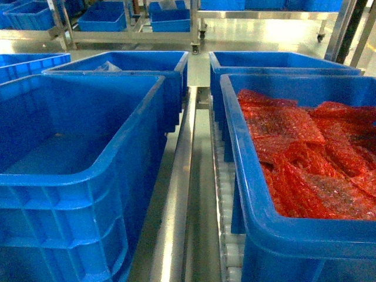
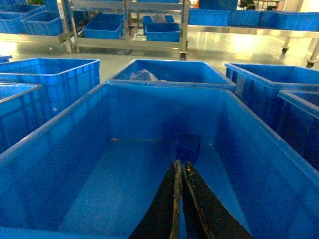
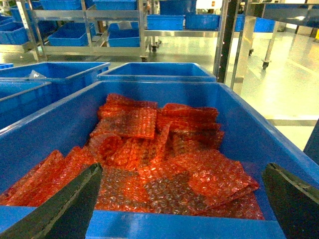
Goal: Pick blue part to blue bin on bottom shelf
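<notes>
Blue bin (image 2: 149, 164) beneath left end effector (image 2: 180, 174)

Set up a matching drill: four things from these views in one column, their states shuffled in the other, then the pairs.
1. left pincer
2. right pincer
3. near-left blue plastic bin
4. near-right blue plastic bin

A. holds red bubble-wrap bags
B. fingers spread wide
C. fingers closed together
D. small dark blue part inside

Pairs: 1-C, 2-B, 3-D, 4-A

no readable text, labels or numbers, bins plain blue
</notes>
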Available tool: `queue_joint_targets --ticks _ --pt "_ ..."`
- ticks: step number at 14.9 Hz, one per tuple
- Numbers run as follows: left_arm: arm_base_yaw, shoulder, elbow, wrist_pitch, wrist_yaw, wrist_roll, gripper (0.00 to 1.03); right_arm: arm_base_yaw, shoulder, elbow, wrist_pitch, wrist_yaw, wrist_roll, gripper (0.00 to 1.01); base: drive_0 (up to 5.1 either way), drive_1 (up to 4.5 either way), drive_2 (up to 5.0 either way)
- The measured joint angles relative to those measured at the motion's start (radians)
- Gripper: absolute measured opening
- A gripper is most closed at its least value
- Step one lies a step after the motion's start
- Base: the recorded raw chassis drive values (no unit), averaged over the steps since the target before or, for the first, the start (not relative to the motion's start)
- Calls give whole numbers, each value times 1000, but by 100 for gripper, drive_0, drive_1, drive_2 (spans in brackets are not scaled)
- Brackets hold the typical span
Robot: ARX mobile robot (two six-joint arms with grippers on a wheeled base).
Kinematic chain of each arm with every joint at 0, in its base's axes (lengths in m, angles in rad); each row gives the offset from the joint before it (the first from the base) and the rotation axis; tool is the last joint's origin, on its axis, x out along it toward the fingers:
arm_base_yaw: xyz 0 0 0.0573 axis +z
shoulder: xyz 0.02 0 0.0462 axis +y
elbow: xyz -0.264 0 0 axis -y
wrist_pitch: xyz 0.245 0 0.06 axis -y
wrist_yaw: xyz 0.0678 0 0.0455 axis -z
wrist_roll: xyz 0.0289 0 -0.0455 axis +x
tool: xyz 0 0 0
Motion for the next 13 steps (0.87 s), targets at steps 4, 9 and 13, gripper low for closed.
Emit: queue_joint_targets --ticks 4,9,13 --pt "93 -132 -78 -47 93 2 2 0 0 0 -1 0 0 98 0 0 0" --pt "91 -356 -83 -261 95 2 2 0 0 0 0 0 0 98 0 0 0" --pt "91 -499 -84 -399 95 2 2 0 0 0 0 0 0 98 0 0 0"
